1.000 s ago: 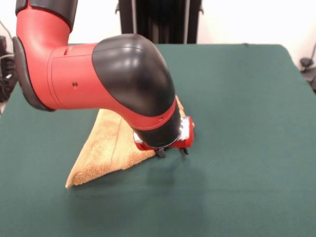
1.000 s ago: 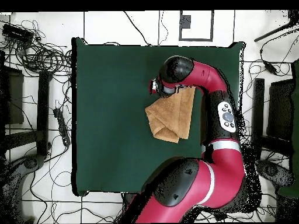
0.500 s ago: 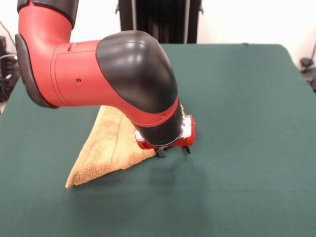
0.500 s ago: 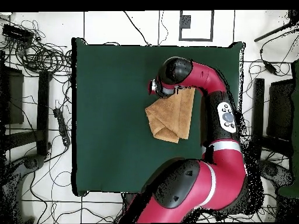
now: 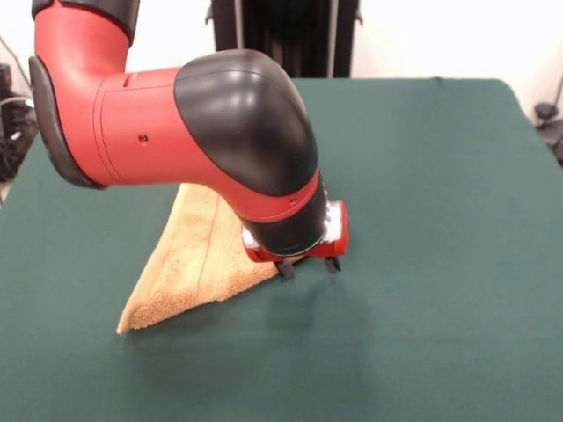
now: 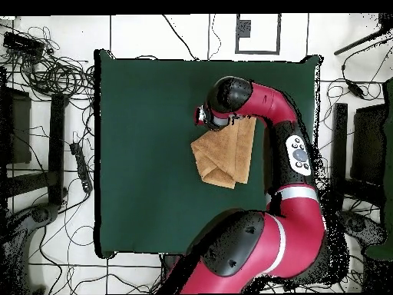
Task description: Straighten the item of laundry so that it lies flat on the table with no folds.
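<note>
Towel (image 5: 198, 264) sat folded over into a rough triangle mid-table (image 5: 422, 176), so flattening was pretty much all left. Gripper (image 5: 308, 266) hovered at its corner, fingers apart, seemingly empty, though the arm hid plenty.

White tiled floor (image 6: 138, 273) strewn with black cables (image 6: 46, 69); white wall (image 5: 440, 40) behind.

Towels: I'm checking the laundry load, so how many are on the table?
1. The towel lies folded on the table, partly under the arm, beside the gripper. None other shows.
</note>
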You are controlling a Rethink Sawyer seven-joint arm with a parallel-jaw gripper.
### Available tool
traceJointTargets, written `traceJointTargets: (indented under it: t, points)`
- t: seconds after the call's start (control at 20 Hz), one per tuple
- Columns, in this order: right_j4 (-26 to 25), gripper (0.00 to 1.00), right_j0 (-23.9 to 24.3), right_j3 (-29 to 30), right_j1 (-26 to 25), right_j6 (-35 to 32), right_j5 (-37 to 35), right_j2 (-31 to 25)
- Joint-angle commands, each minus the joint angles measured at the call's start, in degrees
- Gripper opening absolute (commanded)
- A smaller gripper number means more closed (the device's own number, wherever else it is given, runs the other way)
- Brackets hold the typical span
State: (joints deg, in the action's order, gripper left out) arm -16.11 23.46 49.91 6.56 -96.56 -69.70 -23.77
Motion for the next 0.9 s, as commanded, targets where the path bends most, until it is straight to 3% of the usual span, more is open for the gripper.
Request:
traceJointTargets:
  t: [0.05,0.5,0.7,0.9]
  points:
    - [-1.2,1.0,-1.5,9.0,-4.8,3.2,2.7,-0.4]
    - [-2.2,1.0,-4.1,2.2,-3.0,3.3,-2.3,0.1]
    - [-1.6,1.0,-6.2,-11.7,-6.5,3.6,-15.5,-1.4]
    - [-2.2,1.0,-6.7,-27.0,-13.6,4.0,-26.2,-6.5]
